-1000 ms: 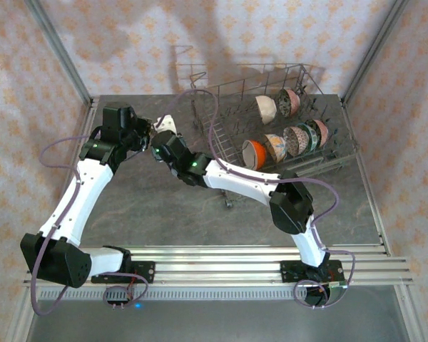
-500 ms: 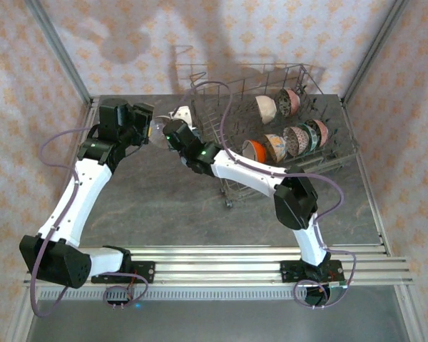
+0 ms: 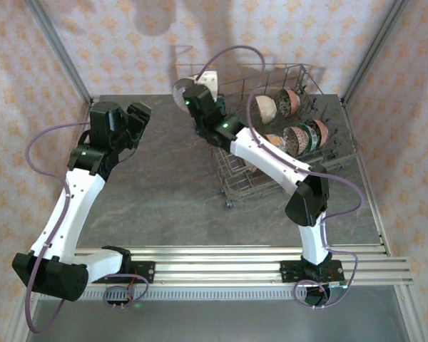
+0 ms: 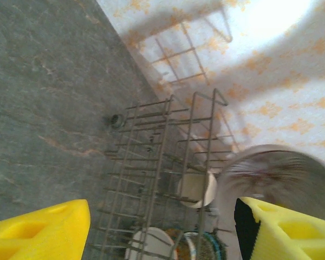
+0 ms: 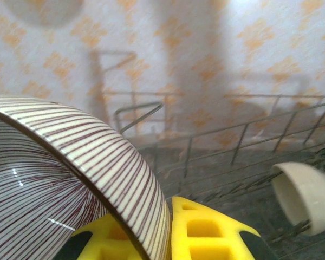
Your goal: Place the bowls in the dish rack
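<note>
My right gripper (image 3: 191,91) is shut on the rim of a cream bowl with thin maroon stripes (image 3: 180,90), held high beside the dish rack's (image 3: 321,162) far left corner. In the right wrist view the striped bowl (image 5: 70,173) sits clamped between the yellow fingers (image 5: 216,233), with the rack's wires (image 5: 233,142) beyond it. My left gripper (image 3: 135,117) stands open over the bare table, left of the bowl. In the left wrist view the bowl (image 4: 276,173) is a blur past the right finger (image 4: 295,233). Several bowls stand in the rack, among them a cream one (image 3: 265,107) and a pink one (image 3: 290,101).
The grey wire rack fills the table's right back part, its tall grid sides (image 4: 168,157) facing my left gripper. Patterned walls and metal posts (image 3: 57,50) close in the back and sides. The grey stone tabletop (image 3: 157,192) lies in front.
My left gripper has opened, letting go of the striped bowl. My right gripper has carried that bowl up and right, toward the rack's far left corner.
</note>
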Tool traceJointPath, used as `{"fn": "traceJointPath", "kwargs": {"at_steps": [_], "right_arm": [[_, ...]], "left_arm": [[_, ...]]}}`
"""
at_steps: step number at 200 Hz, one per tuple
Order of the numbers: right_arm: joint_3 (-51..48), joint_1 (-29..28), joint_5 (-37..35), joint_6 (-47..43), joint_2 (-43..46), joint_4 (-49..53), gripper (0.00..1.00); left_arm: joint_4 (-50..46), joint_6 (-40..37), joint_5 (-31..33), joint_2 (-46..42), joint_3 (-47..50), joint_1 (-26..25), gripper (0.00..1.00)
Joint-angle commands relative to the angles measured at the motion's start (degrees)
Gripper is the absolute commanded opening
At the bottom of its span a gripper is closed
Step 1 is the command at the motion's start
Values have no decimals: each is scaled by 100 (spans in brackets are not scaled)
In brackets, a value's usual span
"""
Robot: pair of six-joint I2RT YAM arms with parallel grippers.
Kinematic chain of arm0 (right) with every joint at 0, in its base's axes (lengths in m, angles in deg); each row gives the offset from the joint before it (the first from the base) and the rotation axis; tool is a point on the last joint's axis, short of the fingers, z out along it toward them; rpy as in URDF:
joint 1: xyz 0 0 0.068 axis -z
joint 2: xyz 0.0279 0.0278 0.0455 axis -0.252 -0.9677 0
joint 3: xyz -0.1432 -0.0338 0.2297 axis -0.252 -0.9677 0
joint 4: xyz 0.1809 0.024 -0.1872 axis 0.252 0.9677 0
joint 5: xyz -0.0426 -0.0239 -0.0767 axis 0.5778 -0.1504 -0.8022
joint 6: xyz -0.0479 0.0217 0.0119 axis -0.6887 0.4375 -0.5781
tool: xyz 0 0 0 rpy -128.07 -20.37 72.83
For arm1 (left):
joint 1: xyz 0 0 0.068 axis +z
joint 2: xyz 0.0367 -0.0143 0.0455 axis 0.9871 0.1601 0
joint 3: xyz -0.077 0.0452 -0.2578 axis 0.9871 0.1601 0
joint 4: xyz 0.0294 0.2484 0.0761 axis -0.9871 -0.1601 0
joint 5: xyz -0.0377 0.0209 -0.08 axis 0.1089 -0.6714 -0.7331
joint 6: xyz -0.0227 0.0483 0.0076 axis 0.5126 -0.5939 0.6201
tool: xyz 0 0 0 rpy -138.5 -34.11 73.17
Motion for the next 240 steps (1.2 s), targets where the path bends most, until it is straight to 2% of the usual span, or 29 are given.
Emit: {"fn": "traceJointPath", "kwargs": {"at_steps": [1,61,89,146,240], "right_arm": [[509,237,-587,-29,230,251,0],[1885,875,-1661,-287,-882,1131,0],[2296,1175,-1785,-127,-1309,1504,0],[2315,1574,-1825,60,-1877,1780,0],[2713,1648,-1966,28,-2773,2056,0]], "left_arm": [[-151,-448,-84,47,260,71,70],[120,-562,-637,436,962,59,70],[79,-686,-513,415,1115,67,69],[91,-839,-561,535,1157,62,69],[57,-925,-759,910,963,57,69]]}}
